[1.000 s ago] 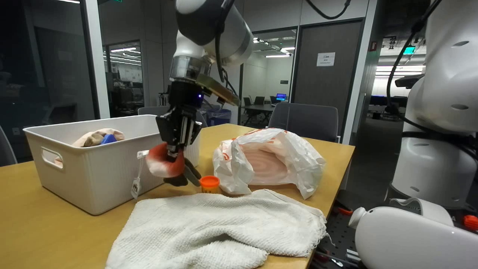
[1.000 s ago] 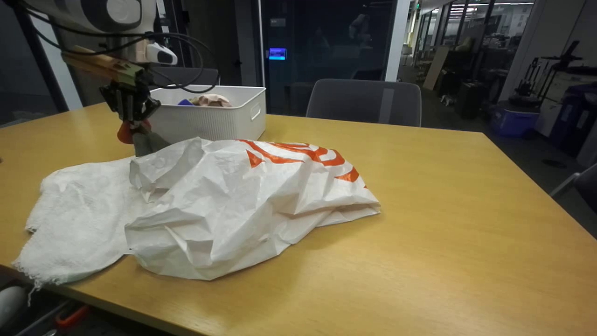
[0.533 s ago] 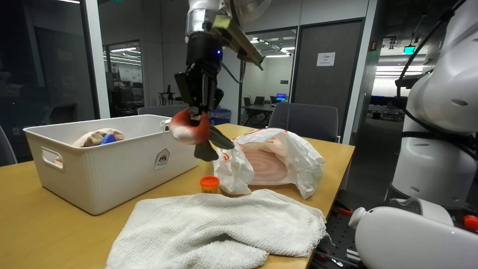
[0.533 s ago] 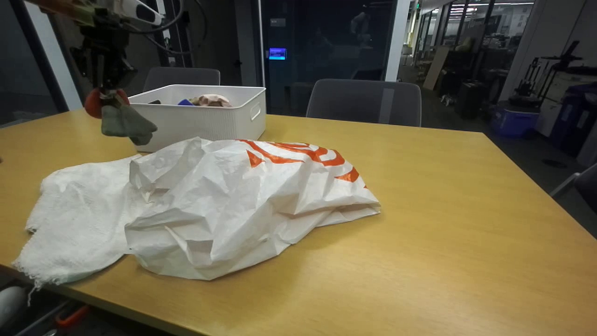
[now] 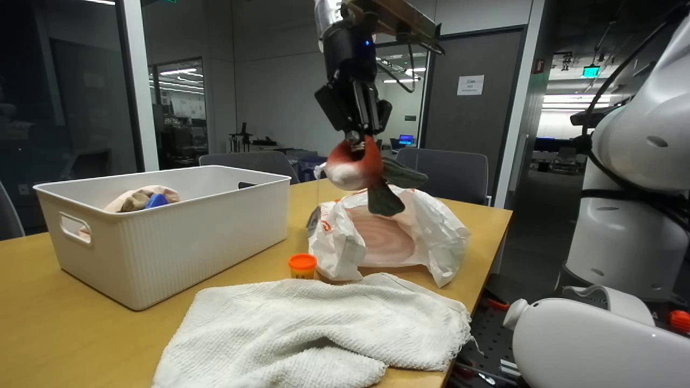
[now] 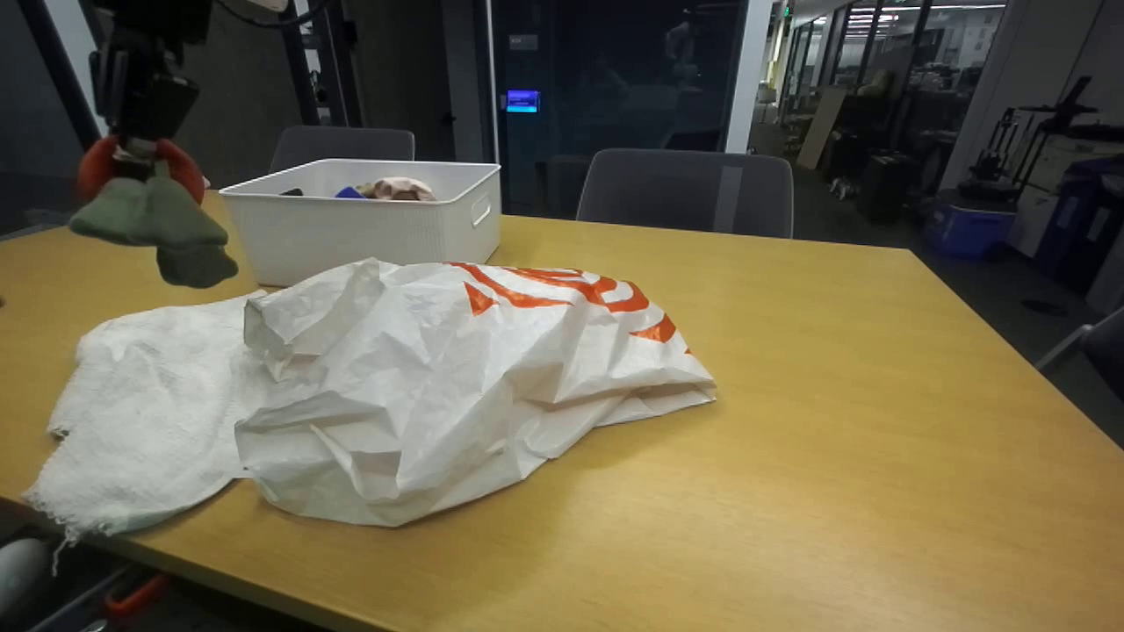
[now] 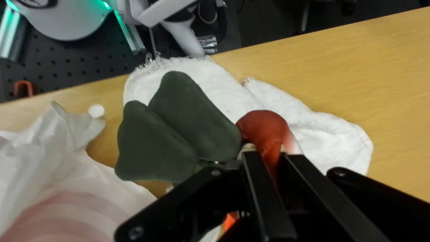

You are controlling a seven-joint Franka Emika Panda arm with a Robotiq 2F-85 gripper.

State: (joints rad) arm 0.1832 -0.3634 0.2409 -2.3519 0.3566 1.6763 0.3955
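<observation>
Soft red-and-white toy [image 5: 347,177] hangs, in an exterior view, right of a white bin [image 5: 205,237], pinched by the gripper [image 5: 358,142], fingers nearly together; slow, level travel should keep its leaves [image 5: 385,200] off the bag [image 5: 439,231] at right.

A red and white plush radish [image 5: 371,168] hangs pinched in the tool [image 7: 264,150], green leaves [image 7: 200,122] slanting down.

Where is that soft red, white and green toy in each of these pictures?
In an exterior view: the soft toy is near the centre.
In an exterior view: the soft toy is far left, in the upper half.
In the wrist view: the soft toy is near the centre, held by the fingers.
Shared landmark: the white towel, visible in all three.
</observation>
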